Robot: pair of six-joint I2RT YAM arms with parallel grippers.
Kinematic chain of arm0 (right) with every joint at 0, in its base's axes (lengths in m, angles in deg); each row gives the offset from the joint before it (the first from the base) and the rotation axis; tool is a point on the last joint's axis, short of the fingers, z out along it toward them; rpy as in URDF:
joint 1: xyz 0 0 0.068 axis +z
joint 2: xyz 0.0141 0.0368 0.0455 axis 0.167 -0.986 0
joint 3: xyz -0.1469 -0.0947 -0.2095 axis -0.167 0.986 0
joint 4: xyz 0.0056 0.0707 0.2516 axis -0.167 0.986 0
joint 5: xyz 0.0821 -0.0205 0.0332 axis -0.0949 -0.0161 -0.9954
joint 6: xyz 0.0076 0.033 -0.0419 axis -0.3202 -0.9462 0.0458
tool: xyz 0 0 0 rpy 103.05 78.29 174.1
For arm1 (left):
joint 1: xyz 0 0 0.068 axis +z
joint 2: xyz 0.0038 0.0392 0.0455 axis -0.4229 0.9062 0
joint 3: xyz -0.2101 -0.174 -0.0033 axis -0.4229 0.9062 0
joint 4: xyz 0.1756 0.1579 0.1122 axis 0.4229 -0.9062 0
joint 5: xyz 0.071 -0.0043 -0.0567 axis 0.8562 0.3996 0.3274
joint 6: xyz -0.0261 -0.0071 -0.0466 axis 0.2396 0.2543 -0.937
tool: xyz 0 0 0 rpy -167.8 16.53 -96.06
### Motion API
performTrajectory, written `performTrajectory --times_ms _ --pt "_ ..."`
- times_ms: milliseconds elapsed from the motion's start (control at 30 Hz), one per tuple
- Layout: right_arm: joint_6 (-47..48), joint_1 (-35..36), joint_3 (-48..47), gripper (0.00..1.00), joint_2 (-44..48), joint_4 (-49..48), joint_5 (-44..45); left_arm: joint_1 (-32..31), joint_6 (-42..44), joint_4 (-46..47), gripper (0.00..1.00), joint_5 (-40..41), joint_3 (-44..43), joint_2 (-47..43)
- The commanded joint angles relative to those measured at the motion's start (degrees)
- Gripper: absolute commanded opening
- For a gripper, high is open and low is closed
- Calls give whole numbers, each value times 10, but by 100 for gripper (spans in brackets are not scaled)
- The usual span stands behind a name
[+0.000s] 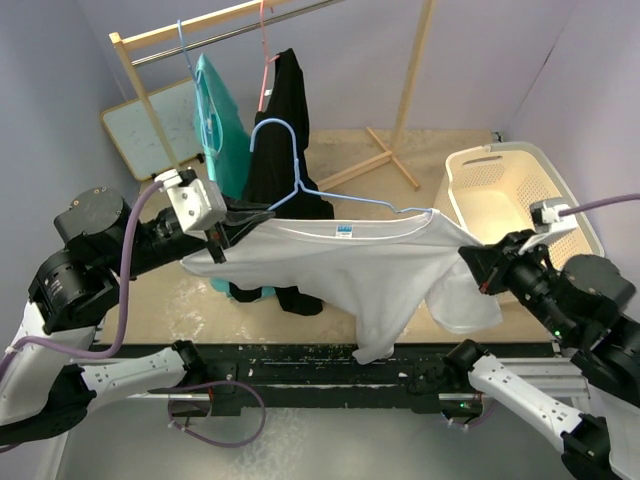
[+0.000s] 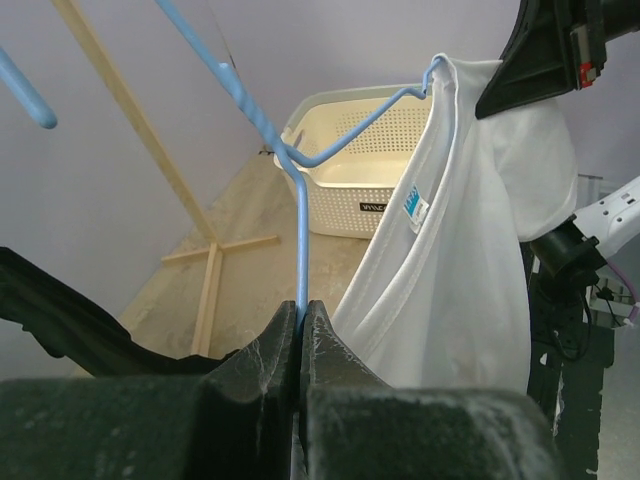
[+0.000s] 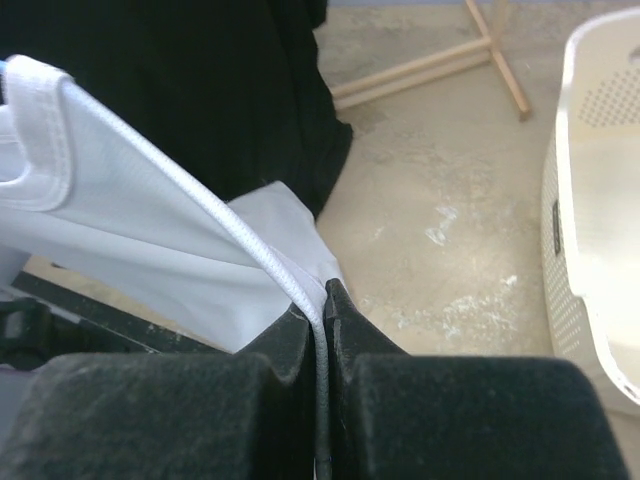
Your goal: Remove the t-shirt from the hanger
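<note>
A white t-shirt (image 1: 340, 265) hangs stretched between my two grippers, its collar still over the right end of a blue hanger (image 1: 350, 200). My left gripper (image 1: 264, 212) is shut on the hanger's wire below its neck; in the left wrist view the blue wire (image 2: 300, 230) rises out of the closed jaws (image 2: 302, 308), with the t-shirt (image 2: 450, 280) draped to its right. My right gripper (image 1: 470, 258) is shut on the t-shirt's right shoulder seam; in the right wrist view the white seam (image 3: 200, 200) runs into the closed jaws (image 3: 322, 300).
A cream laundry basket (image 1: 510, 190) stands on the right, also in the left wrist view (image 2: 360, 160) and the right wrist view (image 3: 600, 200). Behind, a wooden rack (image 1: 405, 90) holds a black garment (image 1: 285, 130) and a teal garment (image 1: 220, 120). A whiteboard (image 1: 150, 125) leans at the back left.
</note>
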Motion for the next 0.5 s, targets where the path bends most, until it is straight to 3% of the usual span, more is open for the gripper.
performTrajectory --times_ms 0,133,267,367,433,467 --pt "-28 -2 24 0 -25 68 125 4 6 52 0 57 -16 -40" --pt "-61 -2 28 0 -34 94 180 4 10 35 0 70 -32 -53" --pt "-73 -2 32 0 -43 96 180 4 10 23 0 84 -39 -66" --pt "-51 -2 45 0 -37 53 123 4 8 19 0 82 -37 -63" --pt "-10 -2 53 0 -19 0 30 5 3 18 0 78 -33 -51" --pt "4 -2 53 5 -9 -26 -29 4 1 22 0 78 -27 -44"
